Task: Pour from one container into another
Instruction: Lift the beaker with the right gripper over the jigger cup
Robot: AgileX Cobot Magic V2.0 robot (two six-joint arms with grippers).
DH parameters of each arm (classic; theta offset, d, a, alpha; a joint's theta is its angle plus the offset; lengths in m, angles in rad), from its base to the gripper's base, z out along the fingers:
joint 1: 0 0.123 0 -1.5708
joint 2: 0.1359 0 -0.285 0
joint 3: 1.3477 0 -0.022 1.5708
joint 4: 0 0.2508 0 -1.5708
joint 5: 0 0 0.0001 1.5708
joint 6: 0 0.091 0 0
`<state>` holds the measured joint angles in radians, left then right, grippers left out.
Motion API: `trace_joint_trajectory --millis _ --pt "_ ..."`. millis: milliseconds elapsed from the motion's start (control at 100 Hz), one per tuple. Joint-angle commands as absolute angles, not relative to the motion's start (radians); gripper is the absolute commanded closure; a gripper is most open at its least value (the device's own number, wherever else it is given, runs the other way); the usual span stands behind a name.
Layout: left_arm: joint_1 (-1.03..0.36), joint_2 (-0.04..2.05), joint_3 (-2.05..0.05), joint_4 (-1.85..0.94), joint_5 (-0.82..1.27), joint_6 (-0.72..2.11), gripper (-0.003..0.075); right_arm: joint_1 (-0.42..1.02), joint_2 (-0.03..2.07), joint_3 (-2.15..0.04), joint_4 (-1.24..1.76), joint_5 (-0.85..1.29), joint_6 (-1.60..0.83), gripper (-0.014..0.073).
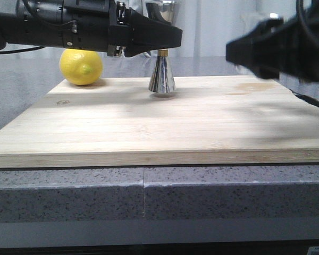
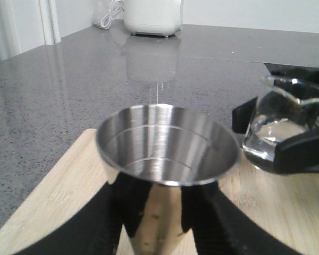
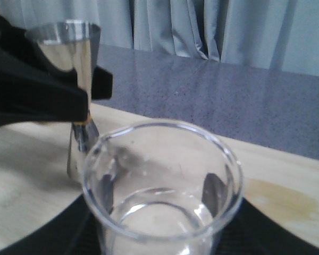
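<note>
From the front, the left gripper is reaching in level from the left and closing around the upper cone of the steel jigger, which is standing upright at the far middle of the bamboo board, to the right of a lemon. The right gripper is hanging to the right at the same height, blurred, so its load is not showing here. The likely risk is the jigger tipping or sliding on its narrow foot if the left arm is nudging it sideways.

In the left wrist view, the jigger's open cup is sitting between the two black fingers, which are pressing its waist. The glass beaker is being held just beside it, upright, with clear liquid inside. A pour started from this offset is likely to be missing the small mouth and wetting the board.

In the right wrist view, the beaker is sitting clamped between the right gripper's fingers, about a third full, lip not yet over the jigger. Tilting too fast is risking overshoot.
</note>
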<state>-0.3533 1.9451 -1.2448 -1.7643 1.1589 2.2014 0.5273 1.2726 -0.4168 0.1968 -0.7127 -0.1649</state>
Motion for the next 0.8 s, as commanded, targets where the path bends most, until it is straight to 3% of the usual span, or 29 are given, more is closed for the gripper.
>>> trace_joint_trajectory --millis 0,400,790 --pt "-0.36 1.898 -1.274 -1.851 1.27 2.195 0.046 0.519 1.221 -0.517 0.182 -0.675 -0.2 0.0313" --pt "-0.36 1.898 -1.274 -1.851 1.27 2.195 0.046 0.519 1.213 -0.992 0.055 0.031 -0.27 0.0313" --pt "-0.36 1.898 -1.274 -1.851 1.27 2.195 0.046 0.519 1.326 -1.213 -0.146 0.243 -0.27 0.0313"
